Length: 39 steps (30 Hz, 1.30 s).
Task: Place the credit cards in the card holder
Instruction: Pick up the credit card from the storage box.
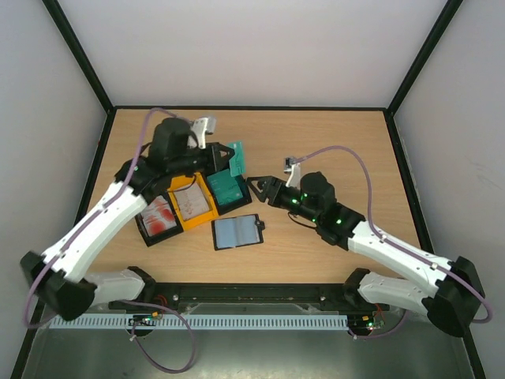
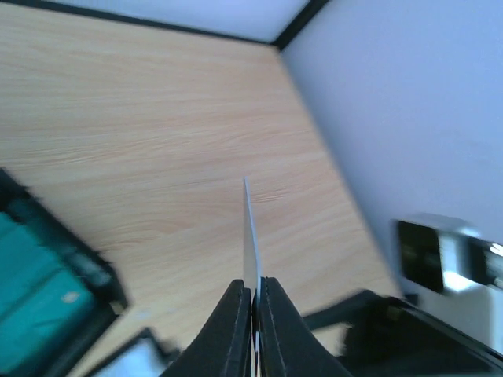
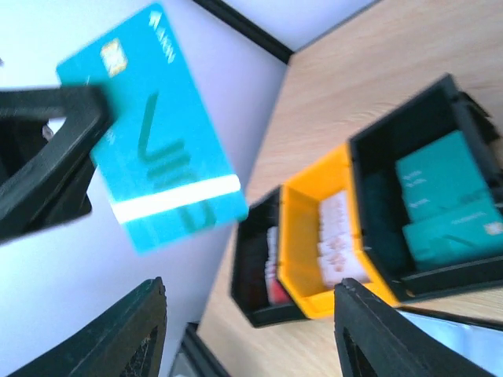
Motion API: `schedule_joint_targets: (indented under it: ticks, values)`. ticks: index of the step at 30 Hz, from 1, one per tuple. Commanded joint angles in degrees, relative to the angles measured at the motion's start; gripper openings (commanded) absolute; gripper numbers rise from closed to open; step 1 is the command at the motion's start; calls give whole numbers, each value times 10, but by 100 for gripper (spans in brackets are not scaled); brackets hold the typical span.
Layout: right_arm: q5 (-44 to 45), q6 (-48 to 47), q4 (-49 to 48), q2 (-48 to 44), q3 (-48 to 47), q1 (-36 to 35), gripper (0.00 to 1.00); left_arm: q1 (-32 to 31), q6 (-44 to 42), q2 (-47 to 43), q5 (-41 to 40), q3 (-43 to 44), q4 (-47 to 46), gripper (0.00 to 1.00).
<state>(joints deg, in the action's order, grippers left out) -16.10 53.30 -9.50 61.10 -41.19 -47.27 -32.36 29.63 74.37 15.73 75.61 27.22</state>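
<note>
As the left arm [image 1: 102, 217] and right arm [image 1: 394, 245] lean in over the wooden table [image 1: 339, 142], their tips nearly meet above a row of three trays [image 3: 302, 251]. These hold red-and-white cards [image 1: 158, 215], whitish cards [image 1: 192, 203] and teal cards [image 3: 444, 204]. The card holder [image 1: 237, 231] lies open and flat on the table just in front of the trays. The right gripper [image 1: 256, 188] hovers with its jaws spread wide around nothing. The left gripper [image 2: 253, 294] is pinched tight on one teal credit card [image 3: 153, 129], held in the air.
</note>
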Motion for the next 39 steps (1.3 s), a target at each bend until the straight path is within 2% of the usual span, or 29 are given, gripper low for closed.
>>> schedule_joint_targets:
  ticks: [1,3,6,12,15,17,18,20,21,22,24,29,32,36,38,39]
  values:
    - [-56,49,-71,-50,0,1,58,-6,145,-88,114,-59,-117,5]
    - [-81,65,-121,-69,8,2,58,-6,173,-110,152,-82,-142,3]
    - [-110,66,-130,-74,-4,2,56,-6,210,-134,189,-108,-176,2]
    - [-159,100,-171,-65,-3,1,40,-5,247,-159,223,-128,-217,2]
    - [-155,105,-170,-63,-2,2,24,-5,260,-164,239,-141,-236,2]
    - [-133,109,-166,-68,1,1,7,-6,265,-171,247,-152,-254,3]
    - [-121,111,-169,-71,4,1,3,-6,270,-174,249,-159,-262,9]
    - [-100,112,-166,-75,5,2,2,-7,277,-183,245,-172,-273,34]
    - [-95,116,-167,-75,6,1,2,-10,282,-186,243,-180,-280,42]
    - [-90,121,-168,-74,7,2,2,-13,287,-189,241,-189,-287,46]
    - [-83,136,-176,-70,14,1,2,-22,295,-193,238,-208,-309,43]
    - [-82,150,-180,-58,19,1,2,-41,309,-191,224,-244,-342,12]
    - [-91,160,-186,-54,28,1,2,-42,295,-190,207,-249,-337,5]
    - [-84,152,-159,-57,38,1,2,-41,265,-191,178,-255,-314,2]
    - [-74,145,-140,-60,45,2,8,-42,257,-193,167,-266,-311,2]
    - [-70,141,-133,-63,48,2,16,-41,255,-194,165,-273,-313,2]
